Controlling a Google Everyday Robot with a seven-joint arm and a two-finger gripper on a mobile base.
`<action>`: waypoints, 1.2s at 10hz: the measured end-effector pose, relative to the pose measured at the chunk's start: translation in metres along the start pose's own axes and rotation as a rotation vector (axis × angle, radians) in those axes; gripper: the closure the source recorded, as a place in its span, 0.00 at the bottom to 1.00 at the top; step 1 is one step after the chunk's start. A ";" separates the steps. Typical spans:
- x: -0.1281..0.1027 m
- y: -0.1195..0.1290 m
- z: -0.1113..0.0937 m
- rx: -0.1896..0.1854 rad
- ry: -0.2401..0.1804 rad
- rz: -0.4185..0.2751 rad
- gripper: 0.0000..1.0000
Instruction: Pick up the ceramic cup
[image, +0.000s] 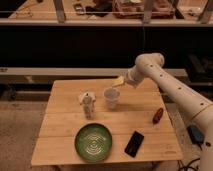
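Evidently the gripper hovers just beside the cup, angled down toward its rim for a grasp; open or closed, I cannot tell.

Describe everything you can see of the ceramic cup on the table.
The cup is small, pale whitish-grey and handleless, with a wide round rim tapering to a narrower base; it looks like ceramic. It stands upright on the wooden table, toward the back middle, beside a slim white bottle but apart from it. Its contents cannot be made out. The gripper hovers just above its far rim; contact cannot be confirmed.
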 end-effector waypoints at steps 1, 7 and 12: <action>-0.004 -0.001 0.011 0.000 -0.017 0.002 0.21; -0.009 0.001 0.039 -0.014 -0.079 0.014 0.68; -0.019 -0.006 0.058 -0.033 -0.138 -0.034 0.68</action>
